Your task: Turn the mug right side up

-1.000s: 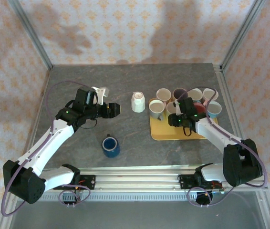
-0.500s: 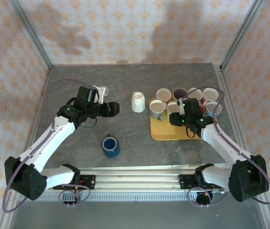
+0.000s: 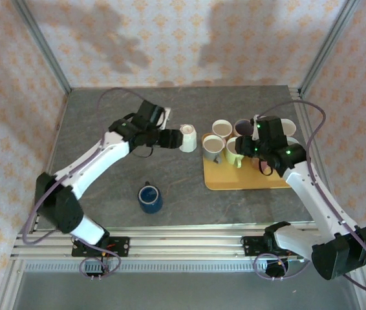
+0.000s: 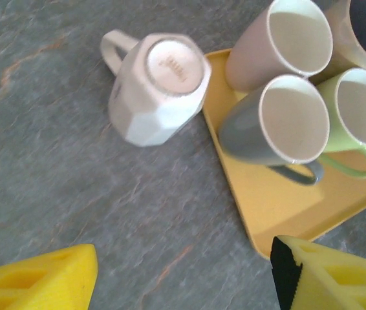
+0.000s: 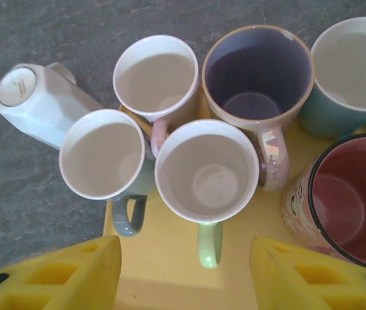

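The white faceted mug point(image 3: 187, 137) stands upside down on the grey table, just left of the yellow tray point(image 3: 235, 181); its base faces up and its handle points away from the tray. In the left wrist view this mug point(image 4: 157, 87) lies ahead of my left gripper point(image 4: 183, 284), which is open, empty and apart from it. From above, the left gripper point(image 3: 170, 139) hovers close to the mug's left side. My right gripper point(image 5: 183, 278) is open over the tray, above the green mug's handle point(image 5: 210, 244), holding nothing. The white mug point(image 5: 37, 103) sits at that view's left edge.
Several upright mugs crowd the tray's far half, with a grey one point(image 3: 213, 146) nearest the white mug. A dark blue mug point(image 3: 149, 197) stands upright on the table in front. The tray's near part point(image 5: 163, 271) is bare. Metal frame posts border the table.
My left arm has swung right, bringing its gripper beside the white mug. My right gripper has opened wider and risen back from the green mug on the tray.
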Controlling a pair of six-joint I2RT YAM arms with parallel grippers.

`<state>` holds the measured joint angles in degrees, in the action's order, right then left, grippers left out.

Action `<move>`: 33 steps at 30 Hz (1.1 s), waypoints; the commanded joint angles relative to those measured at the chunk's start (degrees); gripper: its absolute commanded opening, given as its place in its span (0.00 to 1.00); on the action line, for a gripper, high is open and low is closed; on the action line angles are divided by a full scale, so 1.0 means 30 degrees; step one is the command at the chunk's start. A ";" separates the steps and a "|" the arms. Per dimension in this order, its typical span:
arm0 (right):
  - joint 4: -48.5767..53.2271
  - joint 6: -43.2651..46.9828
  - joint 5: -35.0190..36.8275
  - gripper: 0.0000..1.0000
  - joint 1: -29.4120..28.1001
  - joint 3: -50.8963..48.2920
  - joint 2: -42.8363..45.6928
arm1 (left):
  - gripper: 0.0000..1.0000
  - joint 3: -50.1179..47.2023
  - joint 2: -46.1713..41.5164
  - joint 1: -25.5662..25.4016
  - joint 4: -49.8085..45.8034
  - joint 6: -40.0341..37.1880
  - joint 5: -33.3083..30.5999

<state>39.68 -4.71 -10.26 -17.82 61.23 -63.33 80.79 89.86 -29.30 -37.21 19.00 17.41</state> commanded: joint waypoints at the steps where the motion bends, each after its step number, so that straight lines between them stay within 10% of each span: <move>1: 0.2207 -0.0766 -0.0029 0.56 0.0099 0.1155 -0.0687 | 0.75 0.2162 0.1913 -0.0386 -0.1170 0.0464 -0.1804; 17: 0.3044 -0.1849 -0.1903 0.63 0.0085 0.2514 -0.1152 | 0.90 0.9338 0.9452 -0.0619 -0.3749 0.1063 -0.3838; 33: 0.3410 -0.2282 -0.3077 0.67 0.0106 0.3290 -0.1390 | 0.84 1.0988 1.2026 -0.0618 -0.3678 0.0870 -0.3452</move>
<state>48.71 -10.81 -19.40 -17.82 69.38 -67.20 112.01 125.01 -30.79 -46.37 21.54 7.51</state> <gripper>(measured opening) 0.667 0.845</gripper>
